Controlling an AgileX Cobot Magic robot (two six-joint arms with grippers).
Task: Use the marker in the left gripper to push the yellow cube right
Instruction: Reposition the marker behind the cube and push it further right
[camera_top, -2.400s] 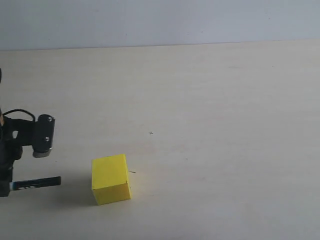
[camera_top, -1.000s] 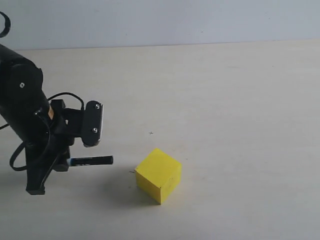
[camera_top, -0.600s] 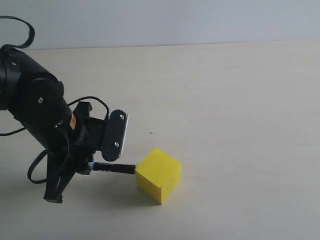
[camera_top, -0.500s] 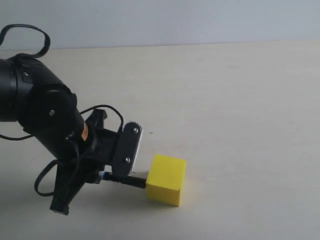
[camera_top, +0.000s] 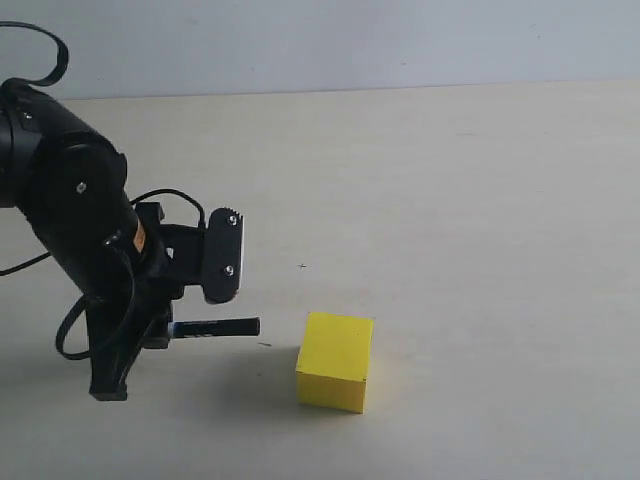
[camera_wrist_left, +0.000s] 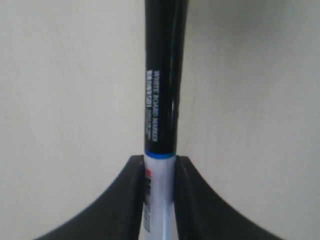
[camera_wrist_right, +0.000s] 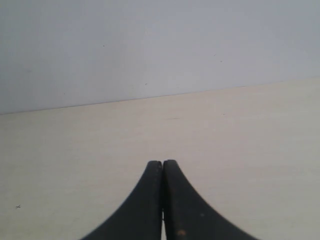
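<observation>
The yellow cube (camera_top: 336, 361) rests on the pale table, low and just right of centre in the exterior view. To its left, my left gripper (camera_top: 172, 329) is shut on the marker (camera_top: 218, 327), whose black cap points right at the cube and stops a short gap from it. In the left wrist view the marker (camera_wrist_left: 162, 90) sticks out from between the black fingers (camera_wrist_left: 130, 192), and the left gripper (camera_wrist_left: 159, 162) clamps its white barrel. The cube is outside that view. My right gripper (camera_wrist_right: 162, 164) is shut on nothing, over bare table.
The light wooden table (camera_top: 450, 200) stretches right and back to a pale grey wall (camera_top: 350, 40). The bulky black left arm (camera_top: 70, 200) with its looping cable fills the left side. A tiny dark mark (camera_top: 302, 266) lies behind the cube.
The left arm swung in from the left and pushed the cube rightward with the marker tip, turning it. It has since drawn back left, leaving a gap between tip and cube.
</observation>
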